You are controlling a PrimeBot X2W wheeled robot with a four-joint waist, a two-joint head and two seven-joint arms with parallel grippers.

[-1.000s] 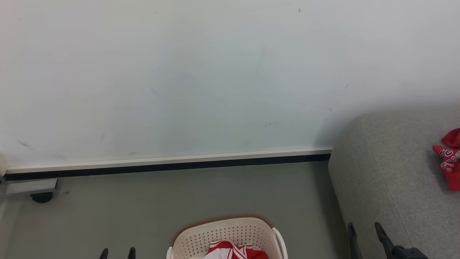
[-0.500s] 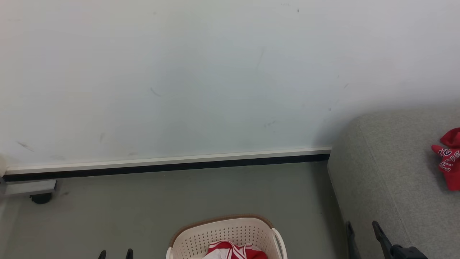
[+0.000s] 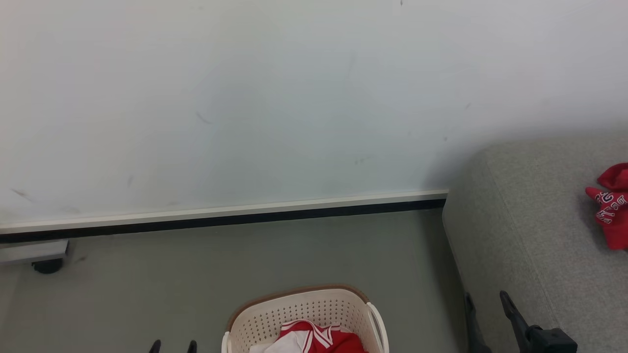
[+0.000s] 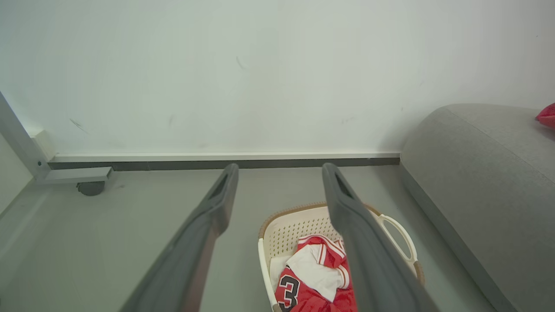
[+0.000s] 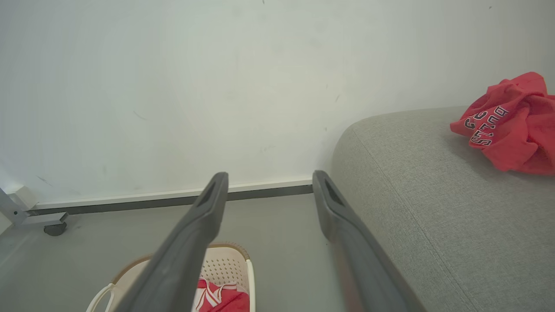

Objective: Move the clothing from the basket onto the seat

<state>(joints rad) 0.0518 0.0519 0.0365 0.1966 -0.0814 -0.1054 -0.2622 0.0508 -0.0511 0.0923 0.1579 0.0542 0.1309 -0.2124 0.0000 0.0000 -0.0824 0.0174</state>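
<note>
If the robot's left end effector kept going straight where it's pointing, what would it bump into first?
Most likely the pale wall, just above the skirting board. The left end effector aims over the basket, not down into it, though depth is hard to judge.

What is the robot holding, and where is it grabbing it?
Nothing. The left gripper and right gripper are both open and empty; the clothing lies in the basket.
</note>
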